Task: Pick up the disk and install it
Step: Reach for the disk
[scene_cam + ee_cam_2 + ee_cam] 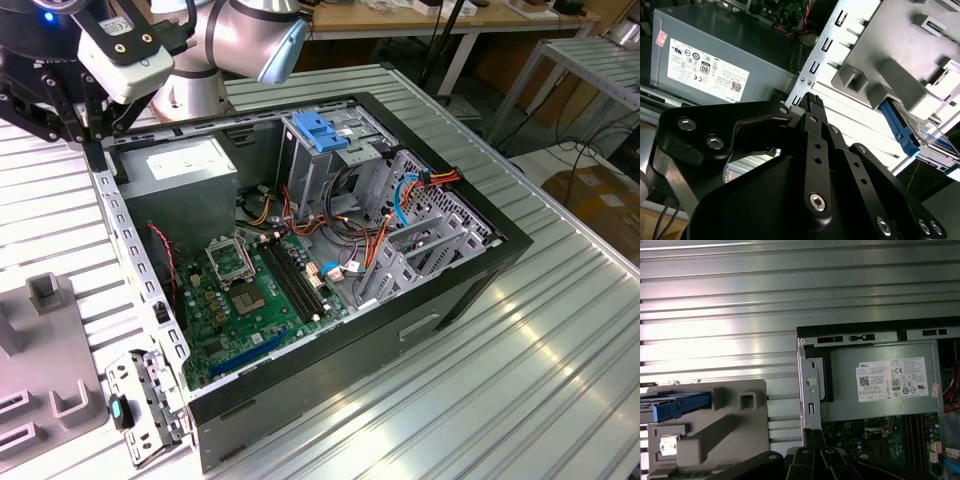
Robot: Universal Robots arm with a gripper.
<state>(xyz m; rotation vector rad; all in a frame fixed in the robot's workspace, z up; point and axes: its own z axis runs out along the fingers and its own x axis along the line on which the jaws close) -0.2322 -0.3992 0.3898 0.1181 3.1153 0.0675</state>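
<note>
The disk (675, 406) lies in a slot of a grey fixture (735, 425) beside the computer case, and its blue side rail and end tab face me. In the second wrist view the disk (902, 131) shows one blue rail and a dark flat face. My gripper (95, 140) hangs over the far corner of the case at the exterior view's left, apart from the disk. In the second wrist view the black gripper (812, 100) is shut, fingertips together, with nothing held. The first wrist view shows the gripper (812, 437) above the case wall.
The open computer case (480, 275) lies on a ribbed metal table (540, 380). Inside are a grey power supply (185, 170), a green motherboard (250, 300), a metal drive cage (400, 230) with cables, and a pale-blue latch plate (318, 130). A metal bracket (150, 400) leans at the case's near corner.
</note>
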